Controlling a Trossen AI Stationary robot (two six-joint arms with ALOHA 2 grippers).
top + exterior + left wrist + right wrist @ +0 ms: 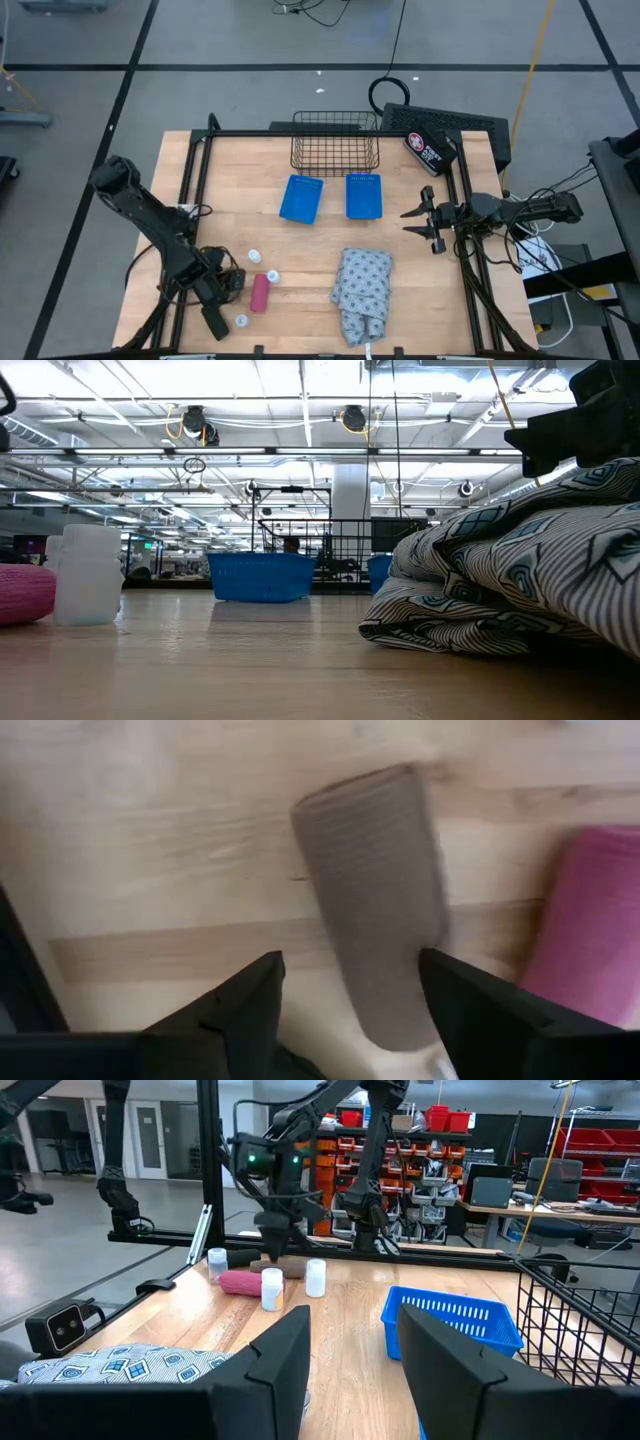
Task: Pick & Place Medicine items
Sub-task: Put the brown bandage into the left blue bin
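Note:
My left gripper (226,285) is open and points down at the table's near-left part. In the left wrist view its gripper (350,995) has a finger on either side of the brown oblong piece (375,900), which lies flat on the wood; I see no touch. The pink piece (260,292) lies just beside it. Three white bottles (255,257), (272,276), (241,320) stand around them. A black piece (215,322) lies near the table's near edge. My right gripper (430,222) hovers open at the table's right side.
Two blue bins (301,198), (364,196) sit mid-table in front of a wire basket (335,143). A black pouch (430,150) lies at the far right corner. The patterned cloth (362,290) is heaped near the near edge. Black frame rails (195,190) border the table.

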